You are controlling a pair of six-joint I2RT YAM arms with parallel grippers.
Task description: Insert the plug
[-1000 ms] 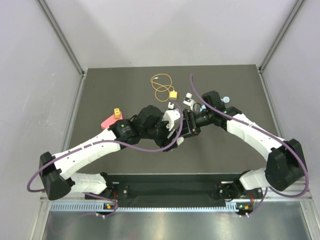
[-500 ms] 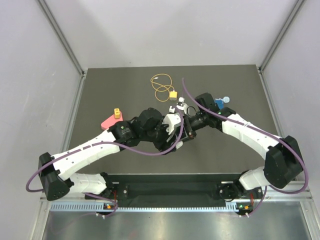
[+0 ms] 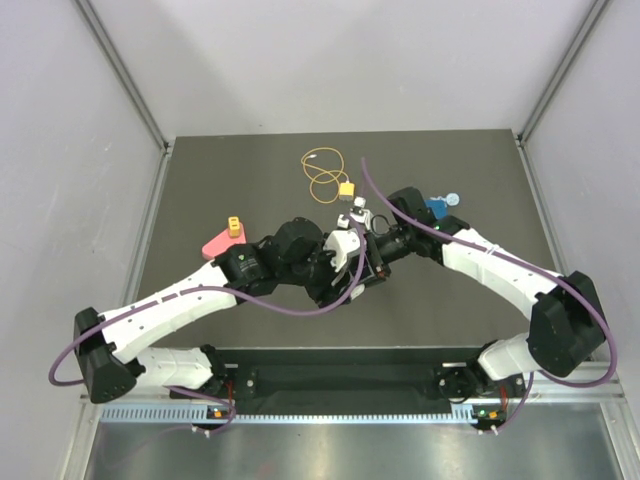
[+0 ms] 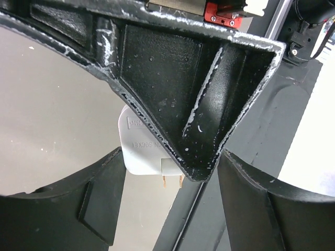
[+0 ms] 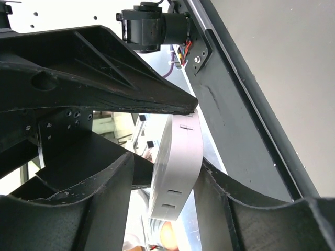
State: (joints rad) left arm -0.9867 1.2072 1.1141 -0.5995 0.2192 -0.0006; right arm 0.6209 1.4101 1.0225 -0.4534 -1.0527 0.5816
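White plug (image 4: pixel 140 149) sits clamped in the left hand (image 4: pixel 172 178), with the right hand's fingers around it too.

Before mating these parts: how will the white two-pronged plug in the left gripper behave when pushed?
The white plug looks like moulded plastic: probably stiff and light. Its smooth faces may slip or twist in the left gripper. The thin copper prongs could bend if pushed crooked.

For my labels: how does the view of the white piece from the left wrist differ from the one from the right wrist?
The left view shows two copper prongs; the right view shows narrow slots instead. The left view shows raised lettering; the right view shows none. Both show the same whitish plug.
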